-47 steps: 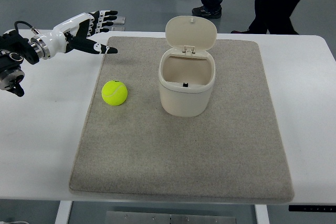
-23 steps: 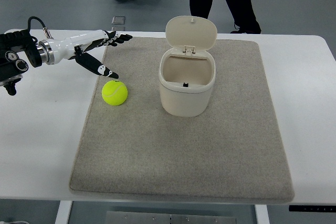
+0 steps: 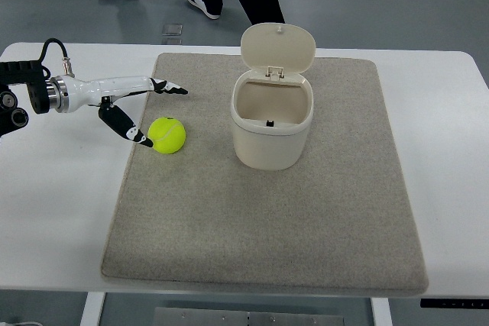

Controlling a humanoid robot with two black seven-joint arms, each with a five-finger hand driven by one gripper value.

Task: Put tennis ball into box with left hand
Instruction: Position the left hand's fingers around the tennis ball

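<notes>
Your left hand (image 3: 141, 108) reaches in from the worktop's left edge, fingers (image 3: 170, 88) spread wide and holding nothing, thumb beside the tennis ball (image 3: 166, 134). The ball rests on the grey mat (image 3: 267, 219) near its left edge, left of the open-lidded box (image 3: 272, 124). Light, springy and felt-covered, it likely rolls easily; being round, it has no long axis, so grip across its widest part.

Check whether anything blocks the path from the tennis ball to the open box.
Nothing visible does. The tennis ball lies on the grey mat, with only bare mat between it and the box, whose lid stands open. The left robot hand is open right beside the ball, fingers spread around it.
</notes>
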